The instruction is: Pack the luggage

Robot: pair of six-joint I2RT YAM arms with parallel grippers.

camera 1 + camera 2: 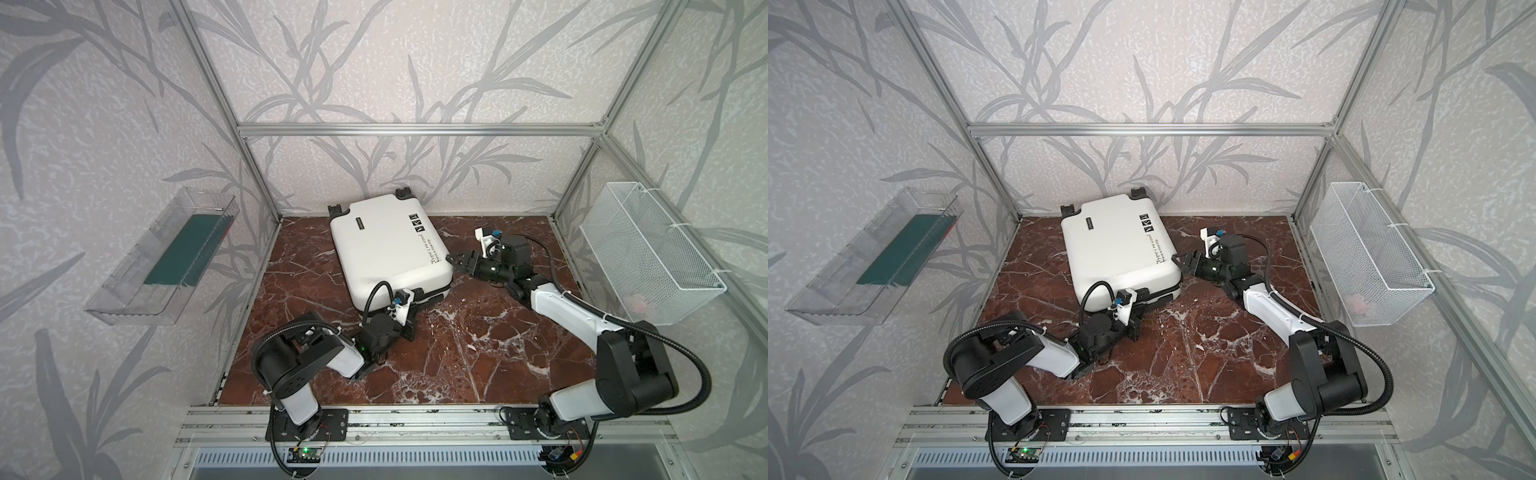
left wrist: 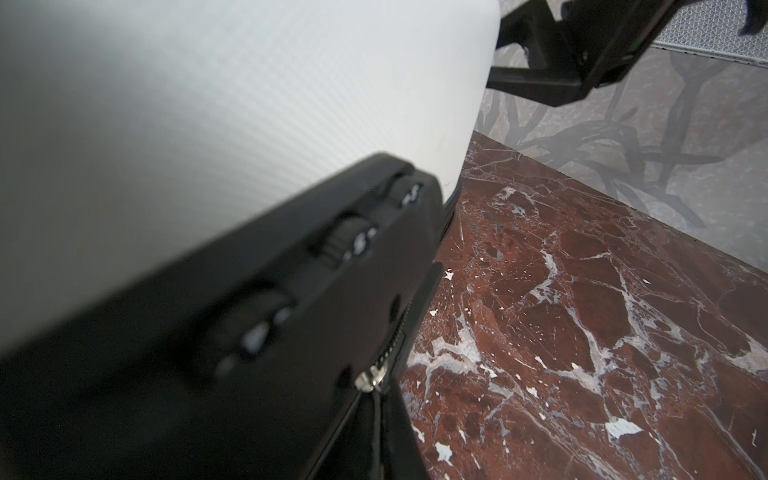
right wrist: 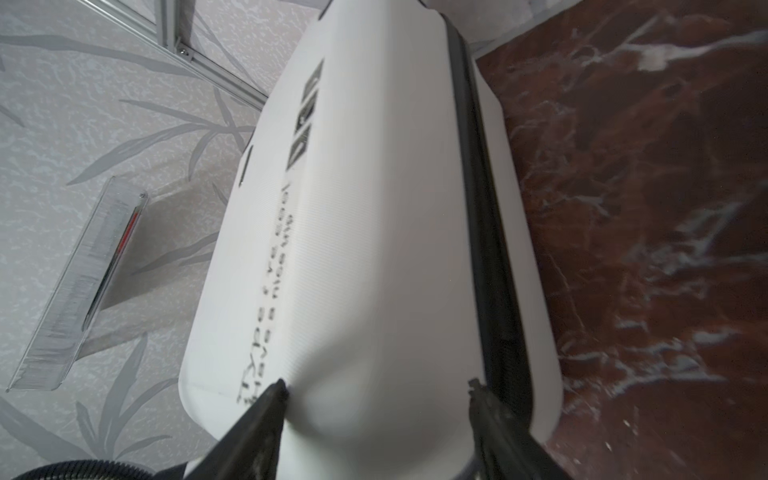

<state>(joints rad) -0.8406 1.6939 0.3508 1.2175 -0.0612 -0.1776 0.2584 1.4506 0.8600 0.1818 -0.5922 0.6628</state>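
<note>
Luggage (image 1: 386, 249) (image 1: 1117, 253) is seen lying flat, printed white shell up, on the marble table (image 1: 478, 353), set toward 12 o'clock from the table's middle in both top views. At its nearest edge, about 5 o'clock on the shell, the left gripper (image 1: 415, 307) (image 1: 1139, 305) is placed against the black lock panel with its jaws brought together. In the left wrist view the white shell (image 2: 249, 104) fills the frame above the combination lock (image 2: 353, 241), and a silver zipper slider (image 2: 370, 380) is seen just below it, its black pull running toward the closed jaws. Whether the pull is pinched cannot be told. Farther back, at the shell's 3 o'clock edge, the right gripper (image 1: 455, 261) (image 1: 1181, 259) is held level with its jaws spread apart. In the right wrist view the luggage's (image 3: 374, 249) rounded edge is seen between them: one of the fingers (image 3: 270, 399) is laid at the printed top face and the other beside the black zipper seam. Whether they are pressed on the shell cannot be told. At the 12 o'clock end the black wheels (image 1: 404, 193) are turned to the back wall. A wire basket (image 1: 648, 257) is hung on the 3 o'clock wall and a clear tray (image 1: 166, 257) on the 9 o'clock wall, both well apart from the luggage.
</note>
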